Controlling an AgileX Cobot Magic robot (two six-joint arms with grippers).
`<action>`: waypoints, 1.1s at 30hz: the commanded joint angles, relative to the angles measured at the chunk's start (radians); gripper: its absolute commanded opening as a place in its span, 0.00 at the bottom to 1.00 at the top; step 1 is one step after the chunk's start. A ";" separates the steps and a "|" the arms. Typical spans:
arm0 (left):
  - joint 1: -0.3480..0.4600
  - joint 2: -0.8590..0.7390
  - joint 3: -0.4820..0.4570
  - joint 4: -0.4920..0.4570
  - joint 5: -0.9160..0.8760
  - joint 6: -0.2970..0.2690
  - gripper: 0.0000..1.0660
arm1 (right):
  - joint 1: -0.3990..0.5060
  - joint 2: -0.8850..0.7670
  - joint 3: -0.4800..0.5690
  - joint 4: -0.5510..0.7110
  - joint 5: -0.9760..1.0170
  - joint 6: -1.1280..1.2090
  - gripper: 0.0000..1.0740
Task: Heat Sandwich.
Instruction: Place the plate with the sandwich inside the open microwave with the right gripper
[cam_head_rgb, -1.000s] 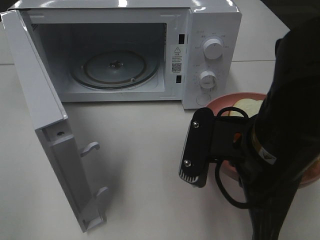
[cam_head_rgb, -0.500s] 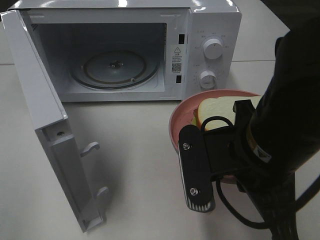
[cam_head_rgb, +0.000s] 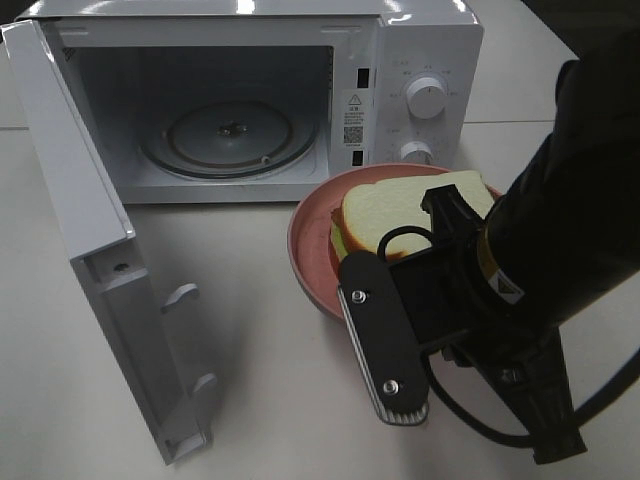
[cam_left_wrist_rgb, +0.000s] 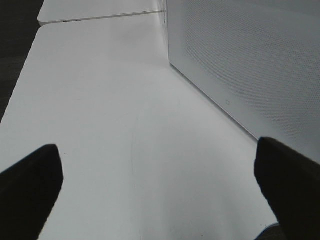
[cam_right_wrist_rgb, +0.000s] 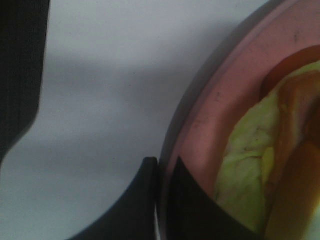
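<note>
**A:** What's closest?
**B:** The right gripper (cam_right_wrist_rgb: 162, 166). Its jaws are pinched tight on the rim of the pink plate (cam_head_rgb: 308, 262).
**A:** And the sandwich?
**B:** The sandwich (cam_head_rgb: 385, 212) lies on that plate, pale bread on top and greenish filling at the edge. It is just in front of the dials (cam_head_rgb: 427, 98).
**A:** Behind that?
**B:** The microwave (cam_head_rgb: 430, 45), with its door (cam_head_rgb: 70, 190) swung wide and the glass turntable (cam_head_rgb: 230, 135) in view.
**A:** The left gripper?
**B:** The left gripper (cam_left_wrist_rgb: 160, 170) has its jaws spread wide above the table (cam_left_wrist_rgb: 100, 110), beside a white perforated panel (cam_left_wrist_rgb: 250, 55).
</note>
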 joint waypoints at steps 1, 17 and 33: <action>-0.006 -0.028 0.004 0.001 -0.010 0.002 0.95 | -0.040 -0.009 0.002 0.000 -0.052 -0.141 0.01; -0.006 -0.028 0.004 0.001 -0.010 0.002 0.95 | -0.274 -0.003 0.002 0.293 -0.162 -0.852 0.01; -0.006 -0.028 0.004 0.001 -0.010 0.002 0.95 | -0.282 0.023 -0.019 0.306 -0.220 -0.901 0.01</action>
